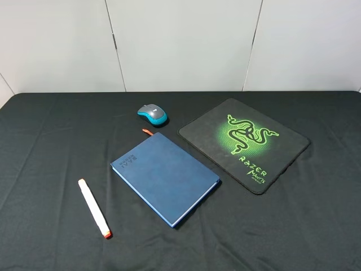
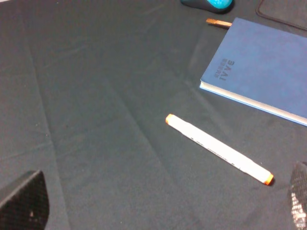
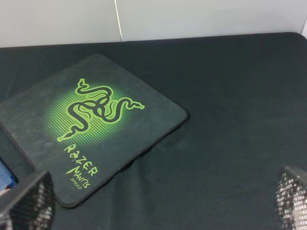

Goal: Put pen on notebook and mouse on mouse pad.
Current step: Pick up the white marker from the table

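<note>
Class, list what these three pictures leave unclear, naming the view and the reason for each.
Mouse: left wrist view, cut off by the frame edge.
Notebook: right wrist view, only a sliver shows at the edge.
Mouse pad: exterior high view, smallest lettering too small to read.

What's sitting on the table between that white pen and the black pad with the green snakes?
The dark blue notebook lies between the pen and the mouse pad. The exterior high view shows this most plainly.

Bare cloth (image 1: 45,147) surrounds the pen (image 1: 94,208); notebook (image 1: 164,178) crowds the mouse (image 1: 152,114).
</note>
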Robot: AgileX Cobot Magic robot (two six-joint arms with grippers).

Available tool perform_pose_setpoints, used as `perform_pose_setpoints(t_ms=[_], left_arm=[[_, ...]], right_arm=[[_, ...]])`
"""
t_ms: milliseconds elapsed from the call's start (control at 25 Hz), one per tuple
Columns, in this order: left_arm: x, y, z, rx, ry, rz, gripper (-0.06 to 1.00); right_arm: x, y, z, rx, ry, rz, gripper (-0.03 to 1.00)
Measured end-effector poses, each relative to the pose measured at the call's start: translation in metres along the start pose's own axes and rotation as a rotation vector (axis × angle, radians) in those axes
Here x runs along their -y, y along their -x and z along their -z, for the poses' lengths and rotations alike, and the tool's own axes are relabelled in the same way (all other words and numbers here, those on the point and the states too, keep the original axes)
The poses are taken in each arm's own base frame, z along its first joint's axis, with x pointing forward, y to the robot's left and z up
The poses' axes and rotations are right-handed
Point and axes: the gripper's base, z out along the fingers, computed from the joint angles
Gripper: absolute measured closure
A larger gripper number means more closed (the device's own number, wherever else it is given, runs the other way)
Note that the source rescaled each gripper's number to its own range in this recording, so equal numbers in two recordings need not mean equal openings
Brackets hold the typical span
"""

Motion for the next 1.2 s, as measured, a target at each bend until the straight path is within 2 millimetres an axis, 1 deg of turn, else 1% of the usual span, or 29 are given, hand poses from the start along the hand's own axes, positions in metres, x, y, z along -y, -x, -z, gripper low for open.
perform_pose_setpoints(t_ms=[520, 720, 840, 960, 1080, 1200], left_arm=[[-0.002, 0.0, 0.0, -0.005, 0.027, -0.011, -0.06], [-0.004, 0.002, 0.003, 0.002, 0.046, 0.045, -0.06], [-0.006, 0.012, 0.005, -0.01, 0.053, 0.097, -0.06], [-0.009, 0.026, 0.0, -0.062, 0.049, 0.124, -0.06], [-0.011, 0.041, -0.011, -0.138, 0.045, 0.154, -0.06], [-0.014, 0.055, -0.029, -0.241, 0.044, 0.2, -0.06]], right_arm=[[0.0, 0.0, 0.0, 0.0, 0.0, 0.0, -0.03], [0.0, 0.0, 0.0, 0.0, 0.0, 0.0, -0.03], [0.0, 0.0, 0.0, 0.0, 0.0, 0.0, -0.03], [0.0, 0.0, 0.0, 0.0, 0.0, 0.0, -0.03], [0.0, 0.0, 0.0, 0.0, 0.0, 0.0, -0.03], [0.0, 0.0, 0.0, 0.0, 0.0, 0.0, -0.03]])
